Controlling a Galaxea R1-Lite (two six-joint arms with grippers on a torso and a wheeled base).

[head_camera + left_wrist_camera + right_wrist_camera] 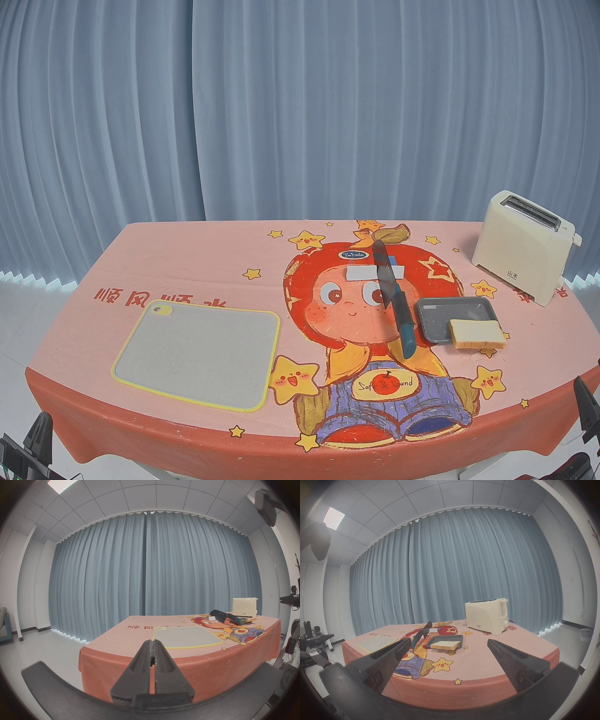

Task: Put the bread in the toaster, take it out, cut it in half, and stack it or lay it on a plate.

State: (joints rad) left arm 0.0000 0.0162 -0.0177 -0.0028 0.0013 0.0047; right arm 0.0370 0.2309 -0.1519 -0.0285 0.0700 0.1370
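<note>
Two grippers sit low, in front of the near edge of the table, and you hold nothing in either. Your left gripper has its fingers pressed together, pointing toward the table's left end; your right gripper has its fingers spread wide, facing the right end. One slice of bread lies flat on the near right corner of the grey tray, its outer end hanging over the rim above the tablecloth. Behind the tray and farther right, the cream toaster stands upright near the far right edge of the table, apart from the tray. Just left of the tray, the knife lies with its dark blade across a small white block and its teal handle pointing back toward you. Well apart on the left half of the table, the grey cutting board with its yellow rim lies flat near the front edge.
</note>
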